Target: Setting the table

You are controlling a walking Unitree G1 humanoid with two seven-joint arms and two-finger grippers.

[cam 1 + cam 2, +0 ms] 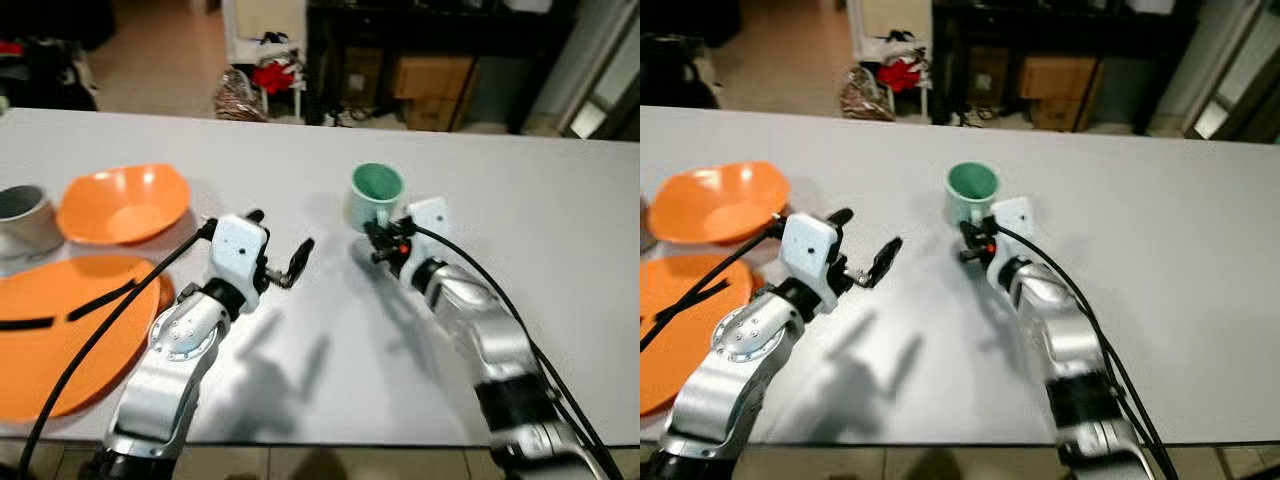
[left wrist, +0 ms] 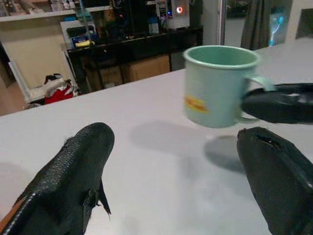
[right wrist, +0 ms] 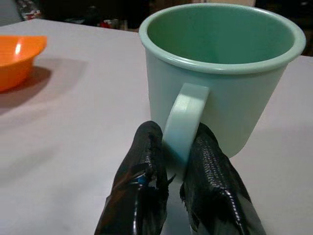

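A pale green mug (image 1: 376, 192) with a small yellow label hangs a little above the white table (image 1: 560, 220), casting a shadow below it. My right gripper (image 3: 178, 164) is shut on the mug's handle (image 3: 183, 122), one black finger on each side; it reaches the mug from the near side (image 1: 385, 242). My left gripper (image 1: 281, 233) is open just left of the mug, with nothing between its fingers (image 2: 80, 161). The mug (image 2: 217, 85) sits ahead of them in the left wrist view.
An orange bowl (image 1: 125, 205) stands at the left. An orange plate (image 1: 70, 340) with dark strips across it lies at the near left, and a grey cup (image 1: 20, 220) sits at the left edge. Beyond the table are a dark shelf with boxes (image 1: 430, 75) and bags on the floor (image 1: 250, 90).
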